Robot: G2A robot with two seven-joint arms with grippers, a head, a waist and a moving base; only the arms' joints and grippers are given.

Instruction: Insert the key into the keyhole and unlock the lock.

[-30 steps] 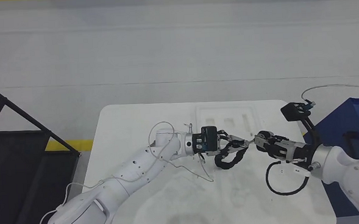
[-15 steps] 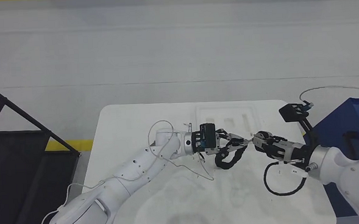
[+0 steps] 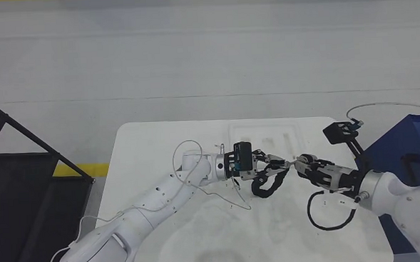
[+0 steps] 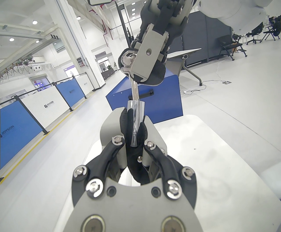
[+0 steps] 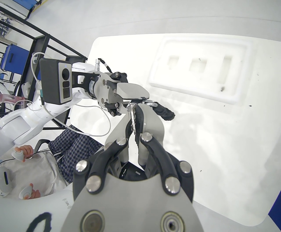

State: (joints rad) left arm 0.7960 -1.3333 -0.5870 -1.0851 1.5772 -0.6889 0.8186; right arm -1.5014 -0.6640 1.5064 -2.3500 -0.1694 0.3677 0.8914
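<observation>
The left gripper (image 4: pixel 132 116) pinches the lock (image 4: pixel 136 109) by its chrome cylinder, a finger pressed on either side, and the keyhole (image 4: pixel 136 102) end pokes out past the fingertips. In the top view the lock's black cable (image 3: pixel 264 188) loops toward 6 o'clock of that gripper, over the white table (image 3: pixel 162 162). The right gripper (image 3: pixel 298 163) is clamped on the key (image 4: pixel 134 87), its bow flat between the pads. From above, the key lies at 3 o'clock of the left gripper, between the two grippers, with its blade in line with the cylinder. Its tip seems to sit just inside the keyhole, though the depth cannot be told. A foam tray (image 3: pixel 267 136) lies at 12 o'clock of the grippers.
</observation>
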